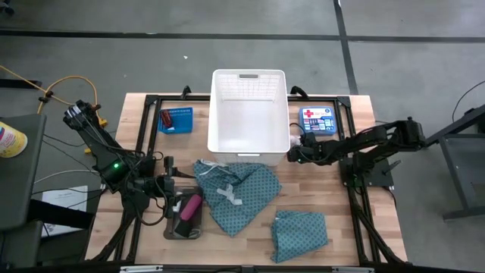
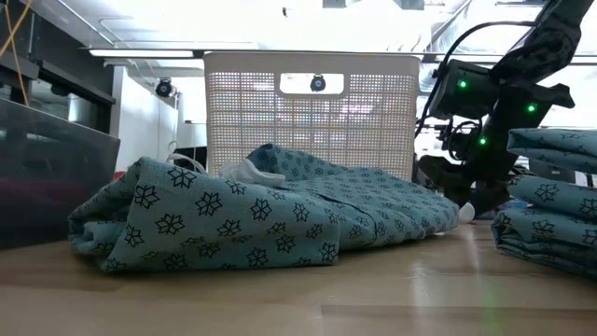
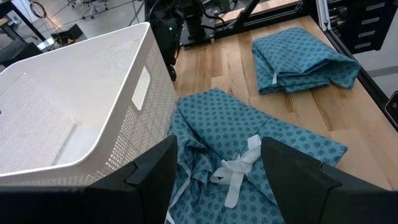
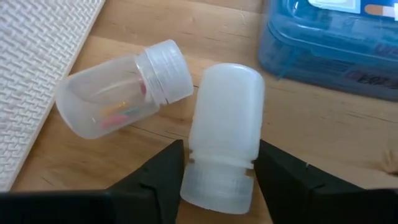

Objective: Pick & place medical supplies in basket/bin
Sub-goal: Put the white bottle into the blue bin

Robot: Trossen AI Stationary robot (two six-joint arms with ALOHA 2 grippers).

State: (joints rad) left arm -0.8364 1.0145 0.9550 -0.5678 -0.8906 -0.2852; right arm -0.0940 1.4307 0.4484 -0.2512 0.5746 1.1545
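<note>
My right gripper [image 4: 217,163] is down on the bench [image 1: 356,220], between the white basket [image 1: 248,114] and the blue first-aid box [image 1: 317,119]. My jaws straddle a small white bottle [image 4: 222,130] that lies on its side, its cap end toward me; I cannot tell whether the pads already press on it. Just beside it lies a clear bottle [image 4: 121,90] with small red pieces inside.

I judge the white bottle light, rigid and smooth, so it may roll or squirt out. The ribbed neck just behind the cap looks the surest hold.

My left gripper [image 3: 217,177] hangs with jaws standing apart, empty, over the teal cloth [image 1: 235,189] with white ties, near the basket's front wall. That cloth is soft and limp; I would pinch a bunched fold.
</note>
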